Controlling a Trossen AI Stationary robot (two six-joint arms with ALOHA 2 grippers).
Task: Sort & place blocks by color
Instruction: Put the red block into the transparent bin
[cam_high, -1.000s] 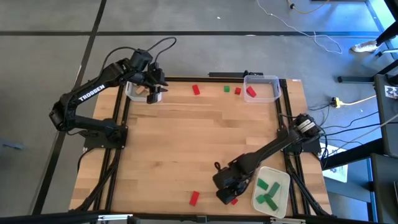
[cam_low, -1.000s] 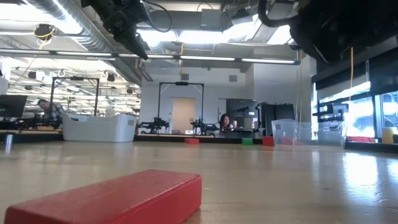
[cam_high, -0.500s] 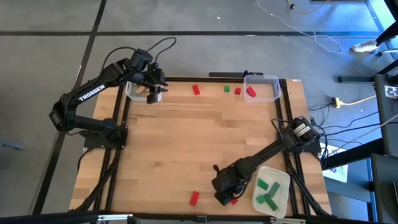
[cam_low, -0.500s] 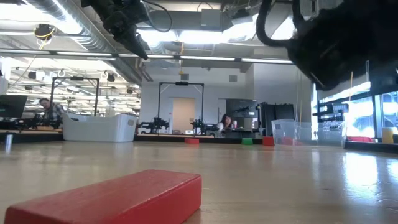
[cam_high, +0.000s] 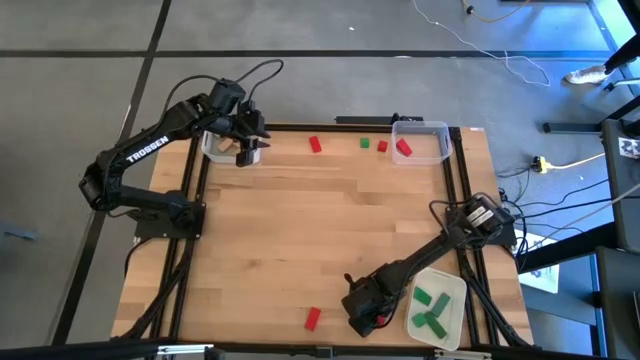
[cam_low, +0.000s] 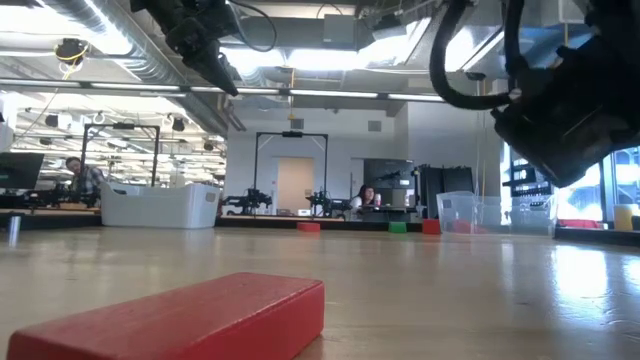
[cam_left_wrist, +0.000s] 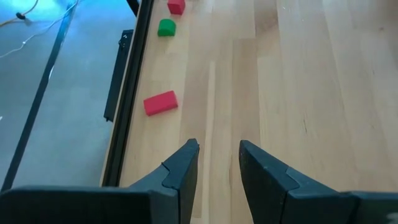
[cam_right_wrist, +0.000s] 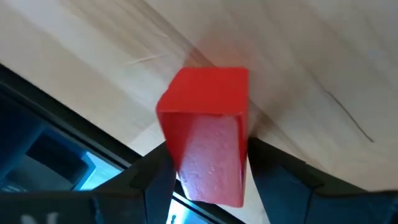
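My two arms are matte black with jointed links, the left arm (cam_high: 140, 152) lettered TROSSEN in white, black cables looping off both, and angular dark fingers (cam_left_wrist: 180, 177).

The surface (cam_high: 320, 230) is pale wood with visible grain and a light sheen. The red block (cam_right_wrist: 208, 134) between the right pincer (cam_right_wrist: 205, 180)'s matt dark fingers looks painted, faintly rough. Beside that pincer, a smooth white plastic tray (cam_high: 452, 290).
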